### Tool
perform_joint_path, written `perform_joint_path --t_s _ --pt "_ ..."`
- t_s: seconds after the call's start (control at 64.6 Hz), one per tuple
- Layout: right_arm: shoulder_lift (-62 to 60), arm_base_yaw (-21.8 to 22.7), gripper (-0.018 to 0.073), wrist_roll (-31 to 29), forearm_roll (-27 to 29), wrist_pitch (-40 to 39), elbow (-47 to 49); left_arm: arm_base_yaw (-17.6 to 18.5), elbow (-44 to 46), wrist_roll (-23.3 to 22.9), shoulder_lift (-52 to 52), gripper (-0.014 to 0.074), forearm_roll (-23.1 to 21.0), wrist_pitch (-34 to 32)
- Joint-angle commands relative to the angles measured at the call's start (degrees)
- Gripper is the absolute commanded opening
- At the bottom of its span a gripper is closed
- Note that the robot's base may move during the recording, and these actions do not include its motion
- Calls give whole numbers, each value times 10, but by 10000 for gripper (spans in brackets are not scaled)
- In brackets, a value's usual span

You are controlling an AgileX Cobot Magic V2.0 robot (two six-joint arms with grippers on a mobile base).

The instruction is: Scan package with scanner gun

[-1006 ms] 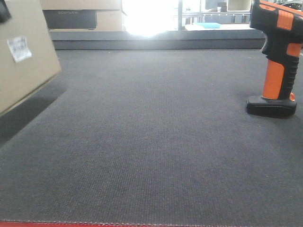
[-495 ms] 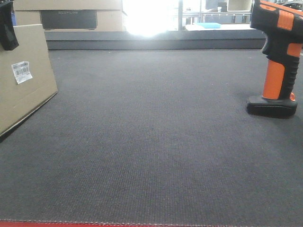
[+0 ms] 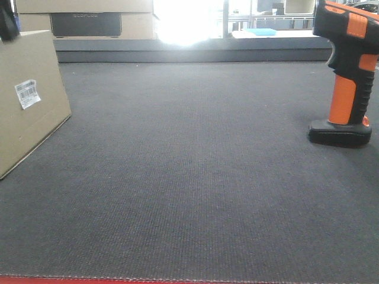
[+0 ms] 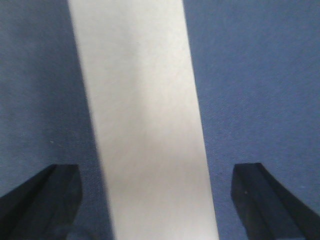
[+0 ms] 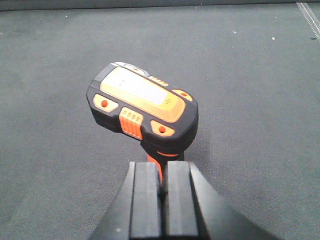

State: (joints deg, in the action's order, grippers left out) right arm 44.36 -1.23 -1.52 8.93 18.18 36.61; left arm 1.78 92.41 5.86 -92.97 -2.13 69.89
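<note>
While the package (image 3: 26, 97) rests on the dark mat (image 3: 189, 177) at nine o'clock, the left gripper (image 4: 150, 200) straddles it, jaws spread wide. At three o'clock, the scanner gun (image 3: 346, 71) stands upright; the right gripper (image 5: 160, 200) is pressed closed behind it.

The left gripper (image 4: 160, 200) points straight down in its wrist view, its two black fingers (image 4: 37, 200) spread wide to the lower left and lower right corners. The package (image 4: 145, 120) runs between them as a pale strip, and neither finger touches it; a clear gap shows on both sides. In the front view only a small dark piece of this gripper (image 3: 7, 21) shows at the top left corner, just above the package's top edge.

The right gripper (image 5: 163, 200) has its two black fingers (image 5: 145, 200) pressed together, with only a thin seam between them, directly behind the scanner gun (image 5: 142, 107).
</note>
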Motion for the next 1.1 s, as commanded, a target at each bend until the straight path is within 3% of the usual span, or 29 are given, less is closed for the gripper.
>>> perform_joint_path --t_s 0.0,0.077,0.186,0.356,0.464,0.789,1.083 --pt "-5 3 -153 -1 -16 -5 -5 3 2 -5 47 461 -2 1" --pt "-13 3 -153 -1 -26 -17 -23 3 -13 -5 82 412 -5 -11" --pt "-38 3 -153 -1 -28 -46 -69 3 -62 -5 149 267 -6 -71" --pt "-104 3 -153 -1 -28 -70 -140 3 -198 -5 266 1 -6 -187" --pt "-152 3 -153 -1 -28 -70 -169 3 -296 -5 336 -112 -6 -272" --pt "-310 3 -153 -1 -28 -49 -191 3 -581 -5 589 -111 -2 -533" --pt "-336 3 -153 -1 -28 -44 -191 3 -719 -5 732 -111 -2 -699"
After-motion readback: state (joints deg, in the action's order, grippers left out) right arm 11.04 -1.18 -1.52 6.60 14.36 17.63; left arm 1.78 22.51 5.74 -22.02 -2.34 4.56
